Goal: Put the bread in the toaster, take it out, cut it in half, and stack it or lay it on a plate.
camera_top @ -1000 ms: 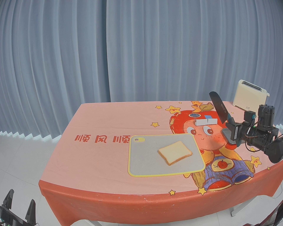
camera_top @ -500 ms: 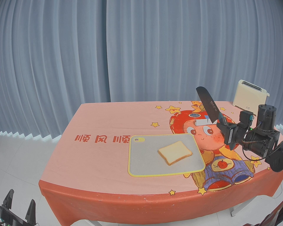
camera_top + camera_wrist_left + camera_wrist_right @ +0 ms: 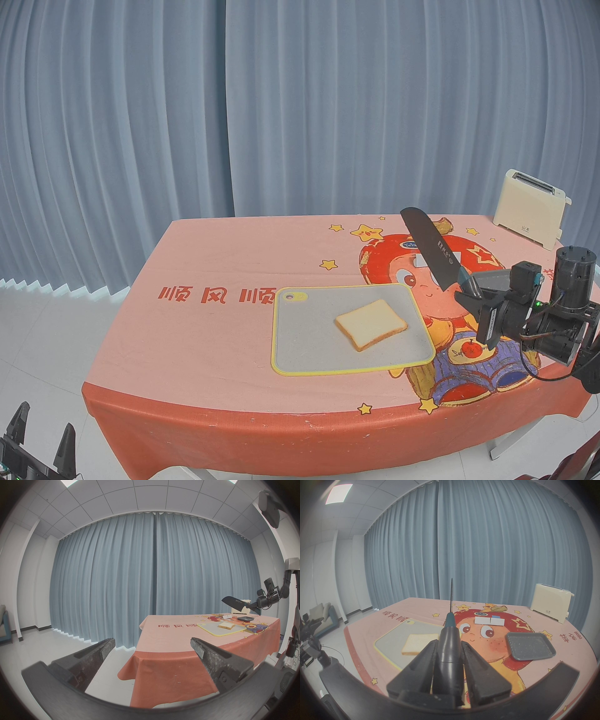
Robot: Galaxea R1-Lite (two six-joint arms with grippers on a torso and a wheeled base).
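A slice of bread (image 3: 370,323) lies flat on the grey, yellow-rimmed cutting board (image 3: 300,340) near the table's front middle. My right gripper (image 3: 478,299) hovers to the right of the board, shut on the handle of a black knife (image 3: 431,249). The blade points up and to the left, above the board's far right corner. In the right wrist view the knife (image 3: 451,605) stands edge-on between the fingers (image 3: 482,673), with the bread (image 3: 419,643) to the left. The cream toaster (image 3: 530,208) stands at the far right corner. My left gripper (image 3: 153,655) is open, low off the table's left front.
A dark grey rectangular tray (image 3: 529,645) lies on the tablecloth right of the board, partly behind my right arm in the head view. A small white and blue block (image 3: 489,621) sits beyond it. Bare cloth spreads to the board's left.
My right gripper has carried the knife leftward and nearer the table's front, closer to the cutting board, uncovering the tray behind it. The bread and left gripper have not moved.
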